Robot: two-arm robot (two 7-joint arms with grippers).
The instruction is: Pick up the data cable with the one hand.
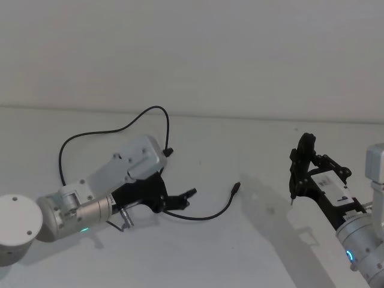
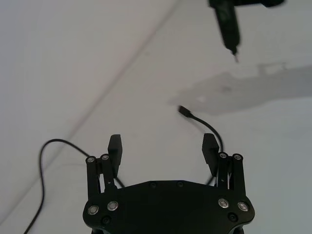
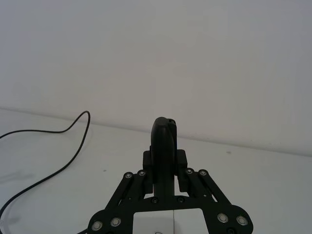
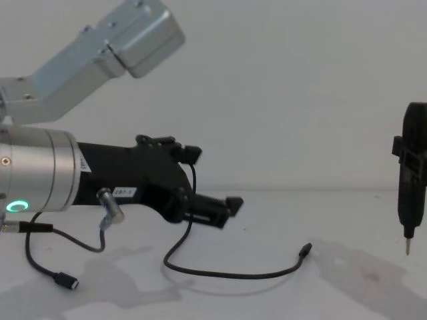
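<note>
White table [image 1: 258, 252] beneath everything, meeting a pale wall at the back.

Left arm in from the left of the head view: silver cylinder with green ring light, grey camera housing above it covering part of the black body and a stretch of cable. Left gripper [image 1: 185, 199] low over the table near the middle, fingers [image 2: 115, 147] spread wide apart, clamped on nothing.

Right arm cut off at the right edge of the head view. Right gripper [image 1: 302, 172] raised, well apart from the left one, fingers [image 3: 181, 158] closed tight on a pen-like tool [image 3: 163, 129]. Tool upright, metal tip [image 4: 407, 249] pointing down, clear of the table, grey shadow under it.

Data cable [image 1: 207, 218] lying on the table in a long loop: 1 wide arc behind the left arm, then hidden under the housing, then visible below the left gripper, curving toward the right. Seen from the chest, data cable [image 4: 233, 274] running down past the upper finger, through the open gap, onto the table; touching a finger or not, impossible to tell. From the left wrist, data cable [image 2: 201, 120] passing behind both fingers. Far arc also in the right wrist view, cut by the frame edge.

Plug [image 4: 305, 251] at 1 free end, down at the table between the 2 grippers, nearer the left.

Under the left wrist in the chest view, the other end of the data cable, with its plug [image 4: 67, 281].
</note>
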